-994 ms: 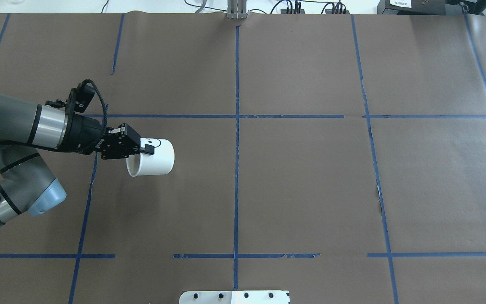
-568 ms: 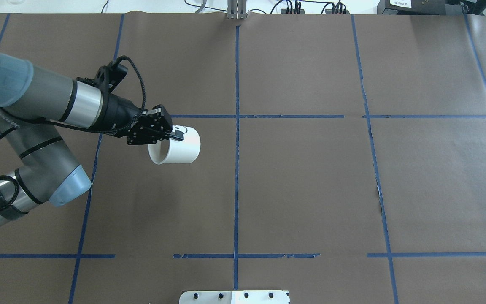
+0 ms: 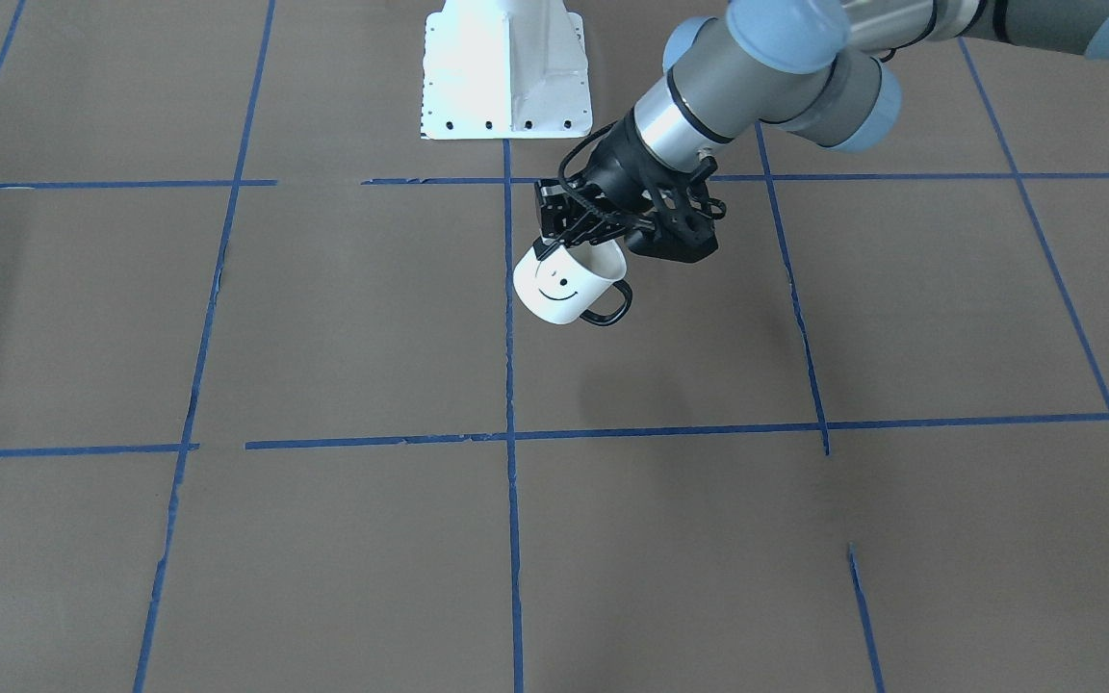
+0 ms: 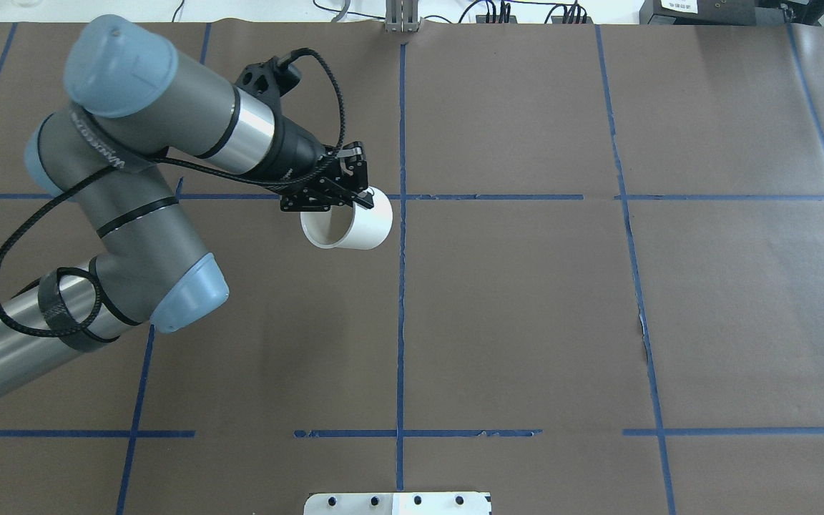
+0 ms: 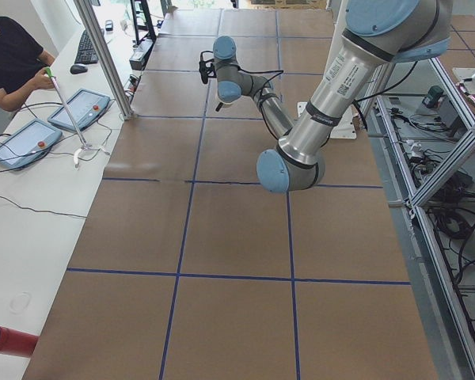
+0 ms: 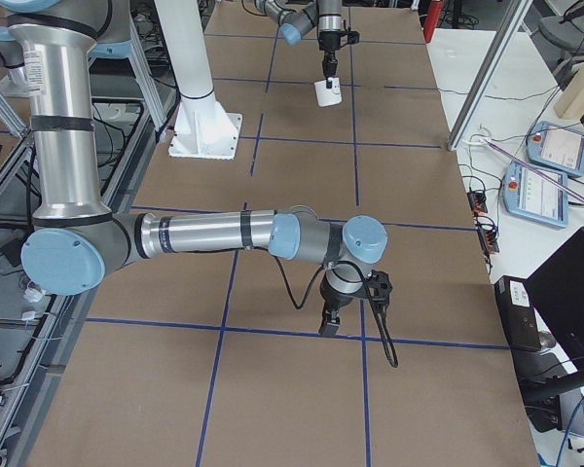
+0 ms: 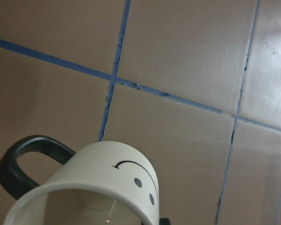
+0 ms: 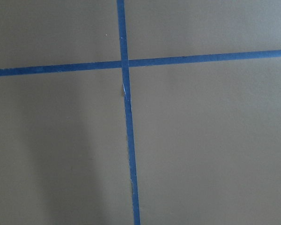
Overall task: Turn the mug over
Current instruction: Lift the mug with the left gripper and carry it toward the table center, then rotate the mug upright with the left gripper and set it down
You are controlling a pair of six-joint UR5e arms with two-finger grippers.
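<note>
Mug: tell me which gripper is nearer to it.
Left. The left gripper holds the mug by its rim, tilted above the table. The right gripper hangs low over the table at the robot's right end, well apart from the mug.

The mug bears a black smiley face of two dot eyes and a curved mouth, while the white lettering along the left arm and the white label on a black box at the far edge are too small to read.
</note>
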